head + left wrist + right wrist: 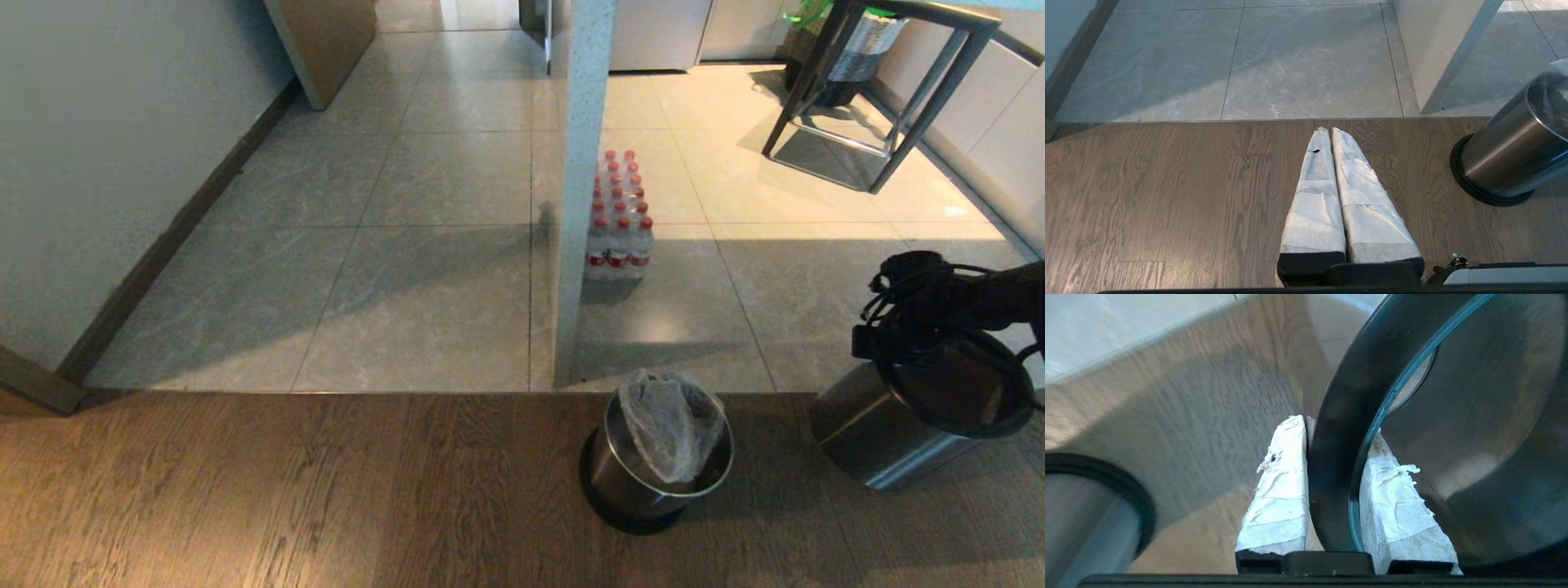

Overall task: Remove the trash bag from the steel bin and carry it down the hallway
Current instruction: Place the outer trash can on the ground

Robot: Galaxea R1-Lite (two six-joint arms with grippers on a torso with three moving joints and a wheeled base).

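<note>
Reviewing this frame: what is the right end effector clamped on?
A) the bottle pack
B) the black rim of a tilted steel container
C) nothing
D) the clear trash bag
B: the right end effector has one finger on each side of the black rim of the steel container.

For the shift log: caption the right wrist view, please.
Right gripper jaws clamped on the black rim of a steel container, wood floor beyond.

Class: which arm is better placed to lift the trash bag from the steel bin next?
Probably the left: the left gripper is shut on nothing beside the steel bin holding the trash bag, while the right gripper is clamped on the rim of a steel shell.
</note>
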